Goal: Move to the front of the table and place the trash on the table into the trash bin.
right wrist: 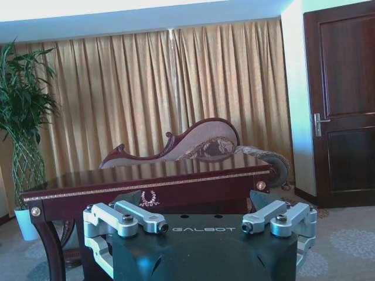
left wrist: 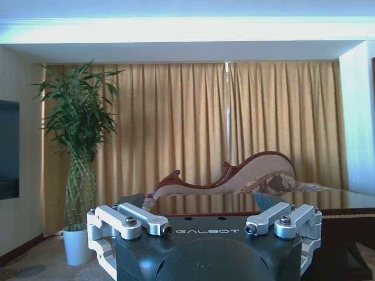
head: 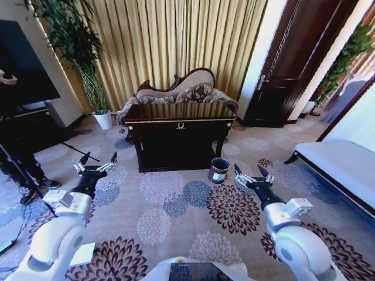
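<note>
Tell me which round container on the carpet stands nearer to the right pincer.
The trash bin, dark brown, beside the table, near the right pincer. The white plant pot stands far left.

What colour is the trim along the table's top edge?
Gilt gold, on the dark table; the right wrist view shows it best.

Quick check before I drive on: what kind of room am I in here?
Probably a hotel suite or formal lounge: floor-length gold curtains, a carved chaise longue behind the dark glossy table, and floral carpet throughout. A potted plant stands in the corner.
</note>
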Robot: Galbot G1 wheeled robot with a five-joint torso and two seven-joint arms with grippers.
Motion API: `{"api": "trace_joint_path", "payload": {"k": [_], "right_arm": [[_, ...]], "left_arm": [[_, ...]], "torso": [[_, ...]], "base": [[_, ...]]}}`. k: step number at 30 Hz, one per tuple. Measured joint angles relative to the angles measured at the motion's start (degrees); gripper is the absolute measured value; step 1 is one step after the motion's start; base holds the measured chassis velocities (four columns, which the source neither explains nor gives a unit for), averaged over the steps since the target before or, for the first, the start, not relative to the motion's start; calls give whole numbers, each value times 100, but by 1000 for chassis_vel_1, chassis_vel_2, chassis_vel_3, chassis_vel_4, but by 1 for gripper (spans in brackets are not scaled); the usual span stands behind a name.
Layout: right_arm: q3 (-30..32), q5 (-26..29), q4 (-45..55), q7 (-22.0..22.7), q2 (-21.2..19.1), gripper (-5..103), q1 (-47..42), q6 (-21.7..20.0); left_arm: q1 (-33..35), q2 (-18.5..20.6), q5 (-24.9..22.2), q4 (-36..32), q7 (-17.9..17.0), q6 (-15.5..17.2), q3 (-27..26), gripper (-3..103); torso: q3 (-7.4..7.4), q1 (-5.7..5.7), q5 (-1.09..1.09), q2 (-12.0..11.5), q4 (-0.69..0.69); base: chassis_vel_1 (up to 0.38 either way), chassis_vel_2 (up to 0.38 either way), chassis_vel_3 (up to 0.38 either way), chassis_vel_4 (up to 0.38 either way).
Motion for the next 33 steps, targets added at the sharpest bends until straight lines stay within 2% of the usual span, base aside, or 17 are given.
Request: {"api": "trace_joint_path", "payload": {"k": [6,33], "right_arm": [[2,-54,28,177,-3,100,2,4],[5,-70,34,186,-7,100,3,3]], "left_arm": [[16,0,-101,-59,-4,127,-118,100],[18,3,-102,-67,8,143,-122,100]], "torso": [[-1,0,0,1,0],[0,0,0,1,0]], "base": [[0,0,0,0],[0,0,0,0]]}}
